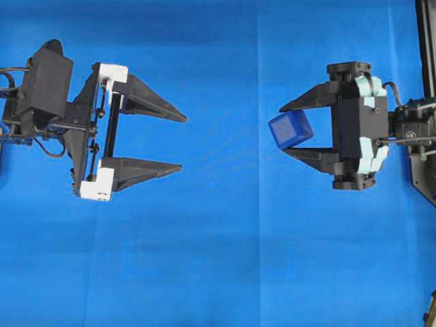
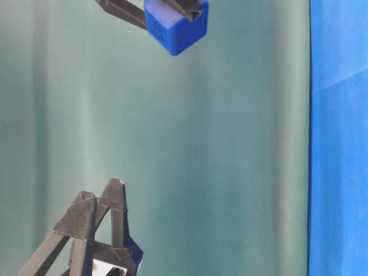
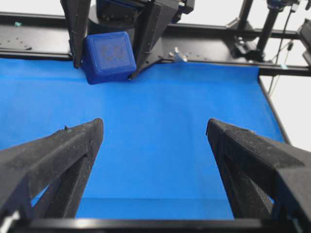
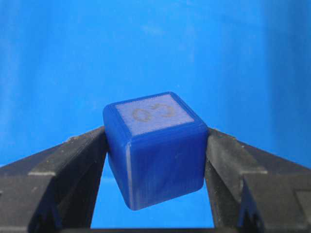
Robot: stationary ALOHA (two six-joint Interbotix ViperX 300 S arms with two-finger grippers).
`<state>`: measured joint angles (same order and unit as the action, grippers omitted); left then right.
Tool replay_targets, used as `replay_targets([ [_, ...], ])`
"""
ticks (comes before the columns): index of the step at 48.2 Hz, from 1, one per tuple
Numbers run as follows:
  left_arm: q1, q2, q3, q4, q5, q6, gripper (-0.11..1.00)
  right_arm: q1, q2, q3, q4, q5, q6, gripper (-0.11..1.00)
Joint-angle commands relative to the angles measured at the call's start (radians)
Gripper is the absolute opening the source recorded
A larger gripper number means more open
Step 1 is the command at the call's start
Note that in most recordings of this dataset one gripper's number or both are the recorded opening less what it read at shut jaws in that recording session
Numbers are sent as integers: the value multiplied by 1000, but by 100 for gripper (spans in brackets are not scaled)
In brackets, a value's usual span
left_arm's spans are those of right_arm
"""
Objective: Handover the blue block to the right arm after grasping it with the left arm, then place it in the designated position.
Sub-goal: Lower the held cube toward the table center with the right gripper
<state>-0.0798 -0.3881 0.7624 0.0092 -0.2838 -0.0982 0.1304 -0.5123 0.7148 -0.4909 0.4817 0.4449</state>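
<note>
Now the blue block sits pinched between the fingertips of the right arm's gripper, held up off the blue cloth, with nothing beneath it but air in the table-level view. It rides slightly cocked in the jaws, one corner dipping. The fingers press on two opposite side faces, and the hold looks snug from the wrist camera.

Across the gap, the left arm's gripper hangs wide open and empty, well apart from the block, its two pointed fingers aimed toward it. So by my reading the handover is done and the placing leg is what's in hand.

To do it well: bring the block down gently until its lowest face meets the cloth, and level that tilt first if possible, or it may roll onto an edge on release. Keep the squeeze steady on the way; with only the tips biting, a jolt could let the cube twist. Open the jaws only once it rests flat, then lift straight up so neither finger drags it. No marked target spot shows on the cloth in these views, so I can't tell where the designated position is.

As for writing: one face of the block carries a faint rounded mark, perhaps two looping characters, not readable. No brand shows.
</note>
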Motion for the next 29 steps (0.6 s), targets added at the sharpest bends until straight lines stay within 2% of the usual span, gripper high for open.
replay_targets([
  [1, -2, -8, -28, 2, -5, 0, 92, 2, -12, -21, 2, -11, 2, 44],
  [20, -2, -8, -28, 2, -5, -2, 92, 2, -2, -23, 5, -15, 5, 44],
  [29, 0, -8, -28, 2, -5, -2, 92, 3, 37, -18, 15, -71, 29, 44],
])
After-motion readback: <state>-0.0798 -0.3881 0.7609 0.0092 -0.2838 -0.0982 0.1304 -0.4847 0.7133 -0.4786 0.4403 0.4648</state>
